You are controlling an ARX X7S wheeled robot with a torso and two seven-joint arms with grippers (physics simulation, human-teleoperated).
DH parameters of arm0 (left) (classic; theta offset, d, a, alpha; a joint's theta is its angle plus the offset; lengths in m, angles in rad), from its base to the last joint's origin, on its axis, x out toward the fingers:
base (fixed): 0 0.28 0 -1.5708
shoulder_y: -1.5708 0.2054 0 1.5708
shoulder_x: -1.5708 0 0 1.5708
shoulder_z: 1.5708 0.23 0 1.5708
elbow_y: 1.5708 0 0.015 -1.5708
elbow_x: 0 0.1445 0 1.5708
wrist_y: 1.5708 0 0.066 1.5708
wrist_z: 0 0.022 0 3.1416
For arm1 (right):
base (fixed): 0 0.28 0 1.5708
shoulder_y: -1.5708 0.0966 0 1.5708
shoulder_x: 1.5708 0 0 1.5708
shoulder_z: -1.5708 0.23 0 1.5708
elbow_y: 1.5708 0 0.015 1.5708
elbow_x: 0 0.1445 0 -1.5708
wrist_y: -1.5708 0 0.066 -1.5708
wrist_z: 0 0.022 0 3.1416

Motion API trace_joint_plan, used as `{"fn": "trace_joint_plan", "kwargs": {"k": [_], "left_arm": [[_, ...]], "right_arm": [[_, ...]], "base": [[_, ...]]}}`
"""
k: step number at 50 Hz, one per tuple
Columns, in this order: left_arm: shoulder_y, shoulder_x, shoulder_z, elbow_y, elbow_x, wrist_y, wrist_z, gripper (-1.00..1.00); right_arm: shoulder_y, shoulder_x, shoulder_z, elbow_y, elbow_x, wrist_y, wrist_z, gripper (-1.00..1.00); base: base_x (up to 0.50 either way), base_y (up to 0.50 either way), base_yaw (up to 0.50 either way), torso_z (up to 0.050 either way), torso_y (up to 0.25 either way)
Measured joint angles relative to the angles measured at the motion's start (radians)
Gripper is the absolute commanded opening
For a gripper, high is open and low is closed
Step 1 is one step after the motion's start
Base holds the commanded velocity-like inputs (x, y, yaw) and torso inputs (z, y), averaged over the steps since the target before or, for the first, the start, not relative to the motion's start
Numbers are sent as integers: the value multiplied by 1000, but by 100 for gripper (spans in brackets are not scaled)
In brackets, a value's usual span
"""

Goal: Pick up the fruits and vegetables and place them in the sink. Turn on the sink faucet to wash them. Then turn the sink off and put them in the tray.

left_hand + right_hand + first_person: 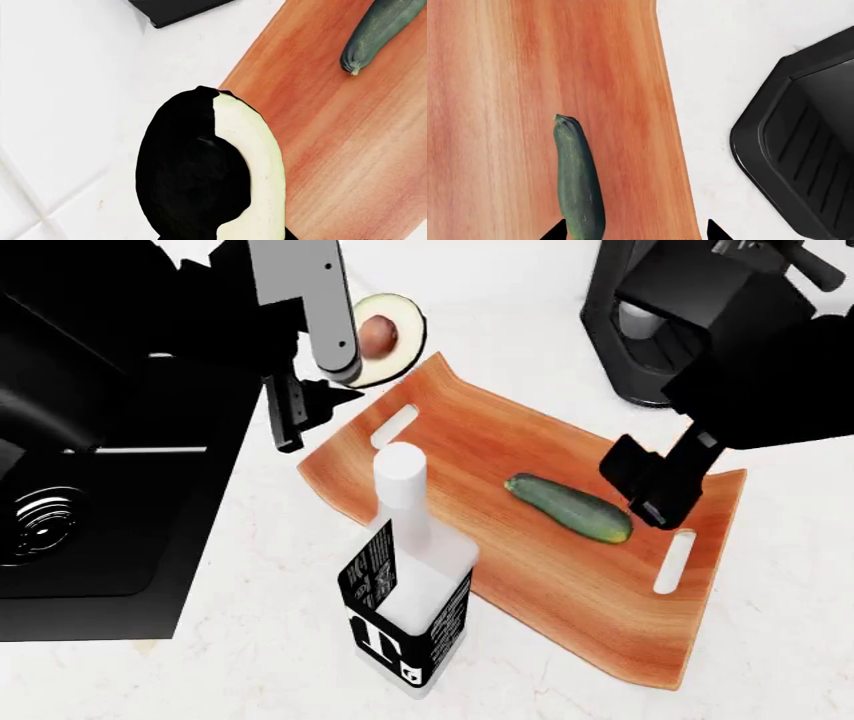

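Note:
My left gripper (pixel 358 355) is shut on the halved avocado (pixel 387 332), holding it above the far left corner of the wooden tray (pixel 454 440). Up close, the avocado (pixel 220 170) shows dark skin and a pale cut rim, and it hides the fingers. The dark-green zucchini (pixel 567 507) lies on the tray. My right gripper (pixel 635 231) hangs open over the zucchini's (pixel 579 185) near end, with that end just inside one fingertip. The black sink (pixel 120 540) lies to the left. The faucet (pixel 283 415) stands at its far side.
A white bottle with a black "T" label (pixel 407 580) stands at the tray's near left edge. The dark coffee machine (pixel 694 320) stands behind the tray, and its base (pixel 800 150) lies close to the tray's edge. White counter surrounds the tray.

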State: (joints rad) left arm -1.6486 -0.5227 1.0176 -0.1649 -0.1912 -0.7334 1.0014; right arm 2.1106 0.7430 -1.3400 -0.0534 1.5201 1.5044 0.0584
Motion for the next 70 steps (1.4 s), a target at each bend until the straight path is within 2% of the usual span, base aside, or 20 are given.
{"fn": "trace_joint_plan", "kwargs": {"k": [9,17,39,51,70], "left_arm": [[-38,81,70,-169,27,120,90,-100],[-78,184,108,-385,46,244,145,-100],[-131,450,174,-927,76,539,209,-100],[-119,501,282,-1014,22,590,211,-100],[-105,519,443,-1029,-106,606,193,-100]], "right_arm": [[27,32,19,-17,58,-7,77,100],[47,49,28,-29,94,-15,130,100],[74,91,37,-65,165,-37,225,100],[76,107,34,-77,189,-46,253,100],[83,116,26,-80,204,-50,267,100]], "base": [[0,0,0,0,0],[0,0,0,0,0],[0,0,0,0,0],[0,0,0,0,0],[0,0,0,0,1]]}}
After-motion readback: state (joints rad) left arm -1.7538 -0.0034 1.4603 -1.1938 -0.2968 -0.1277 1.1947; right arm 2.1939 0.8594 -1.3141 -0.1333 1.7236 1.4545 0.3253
